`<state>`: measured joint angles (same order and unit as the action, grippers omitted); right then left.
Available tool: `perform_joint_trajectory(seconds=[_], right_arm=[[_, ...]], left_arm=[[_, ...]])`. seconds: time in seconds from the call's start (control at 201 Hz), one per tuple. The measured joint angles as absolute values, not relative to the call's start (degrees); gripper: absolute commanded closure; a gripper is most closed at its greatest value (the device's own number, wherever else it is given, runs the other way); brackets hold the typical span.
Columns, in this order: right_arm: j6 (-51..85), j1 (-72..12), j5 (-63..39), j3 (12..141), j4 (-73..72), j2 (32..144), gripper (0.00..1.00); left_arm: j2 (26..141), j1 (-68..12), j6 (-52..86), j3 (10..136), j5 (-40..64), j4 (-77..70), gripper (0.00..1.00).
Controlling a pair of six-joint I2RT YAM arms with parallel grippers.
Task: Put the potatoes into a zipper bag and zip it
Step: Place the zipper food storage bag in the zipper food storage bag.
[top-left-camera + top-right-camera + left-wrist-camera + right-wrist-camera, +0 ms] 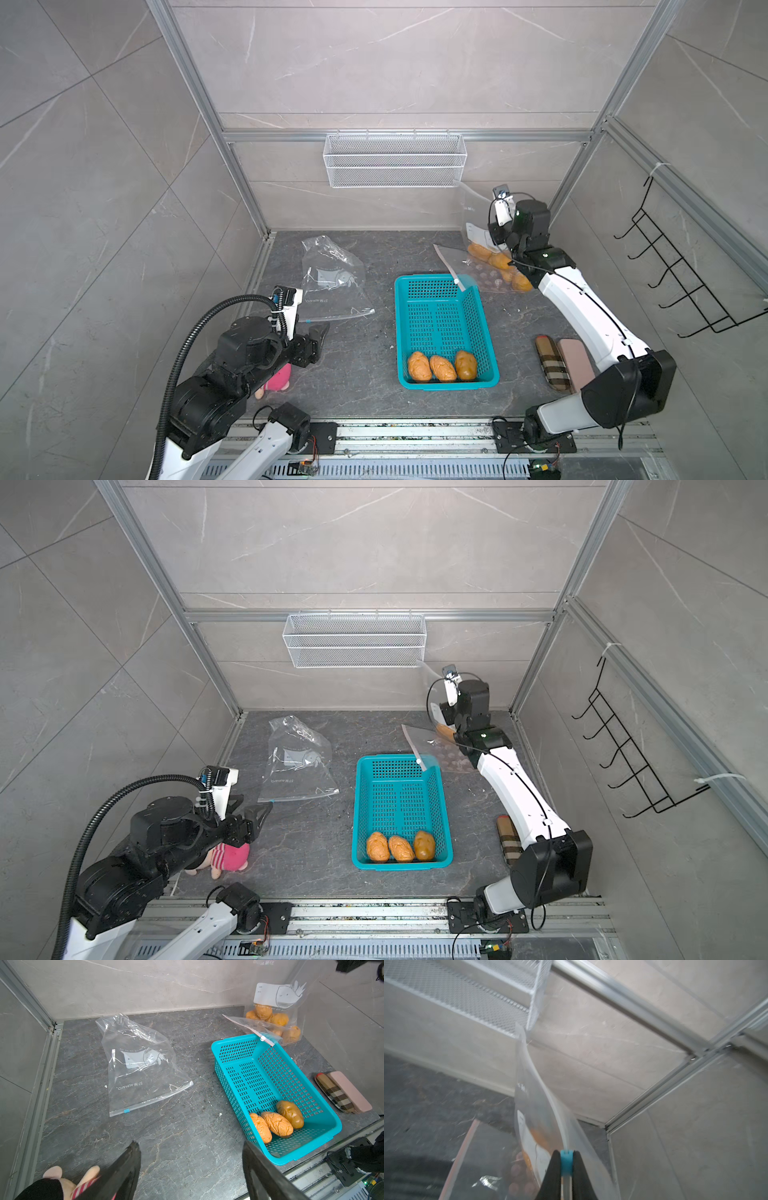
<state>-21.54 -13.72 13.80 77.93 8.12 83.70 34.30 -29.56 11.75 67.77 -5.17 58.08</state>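
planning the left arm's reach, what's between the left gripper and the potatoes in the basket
Only bare tabletop, then the teal basket's side wall; both top views show it.

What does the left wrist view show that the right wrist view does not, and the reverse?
Only left wrist: the teal basket with three potatoes, the empty zipper bag lying flat, the plush toy. Only right wrist: the right gripper shut on the blue slider, the wire shelf. Both: the filled bag with orange potatoes inside.
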Motion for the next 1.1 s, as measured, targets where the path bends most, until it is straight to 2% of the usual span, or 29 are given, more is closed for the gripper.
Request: perform_joint_trajectory(seconds=[0.229, 0.373, 0.493, 0.553, 0.667, 0.742, 0.901, 1.095], right_arm=[[-19.7, -17.7, 0.4, 65.7, 5.6, 83.5, 1.0], [-18.0, -18.0, -0.5, 65.1, 5.7, 85.4, 0.99], [-16.5, -17.9, -1.2, 65.2, 5.7, 85.7, 0.93], [-15.8, -17.9, -1.9, 65.5, 6.1, 85.9, 0.88], [-13.7, -17.9, -4.6, 66.0, 6.7, 85.9, 0.69], [-12.6, -17.9, -6.7, 66.3, 7.0, 85.9, 0.61], [-10.2, -17.9, -11.4, 66.4, 8.0, 84.7, 0.48], [-5.6, -18.0, -20.2, 66.4, 7.2, 78.9, 0.41]], left_arm=[[34.3, -29.6, 12.6, 66.8, -3.4, 55.5, 0.22], [34.3, -29.6, 13.0, 65.4, -2.5, 54.9, 0.22], [34.3, -29.6, 13.1, 64.2, -2.3, 54.6, 0.22], [34.2, -29.6, 13.3, 63.7, -2.3, 54.3, 0.22], [34.2, -29.6, 13.7, 63.0, -1.7, 53.6, 0.22], [34.2, -29.6, 14.0, 62.6, -1.3, 53.3, 0.22], [34.2, -29.6, 14.6, 61.6, -0.9, 52.9, 0.22], [34.2, -29.6, 15.6, 60.3, -1.7, 51.8, 0.22]])
